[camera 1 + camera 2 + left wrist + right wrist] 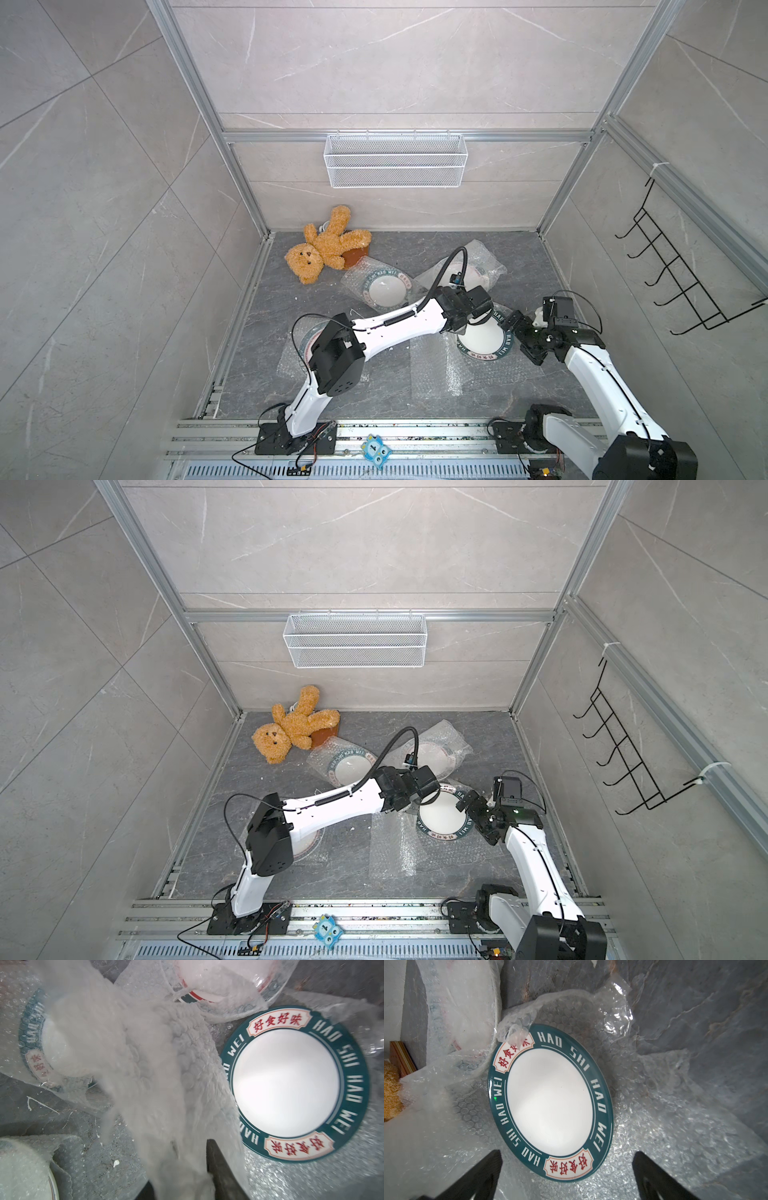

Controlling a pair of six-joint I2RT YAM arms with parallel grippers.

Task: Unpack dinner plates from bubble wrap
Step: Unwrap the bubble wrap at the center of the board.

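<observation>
One dinner plate (484, 338) (550, 1101) lies bare on an opened sheet of bubble wrap (432, 368) at the right of the floor. My left gripper (459, 328) (182, 1167) is at the plate's left edge, shut on a bunched fold of bubble wrap (145, 1064) that rises between its fingers. My right gripper (519, 336) (566, 1154) hovers open at the plate's right edge, holding nothing. Two more plates sit wrapped further back (384, 289) (471, 270). A third wrapped plate (305, 345) lies partly hidden under my left arm.
A teddy bear (322, 249) lies on a brown slab (357, 257) in the back left corner. A white wire basket (395, 160) hangs on the back wall and a black hook rack (681, 278) on the right wall. A blue toy (376, 451) sits on the front rail.
</observation>
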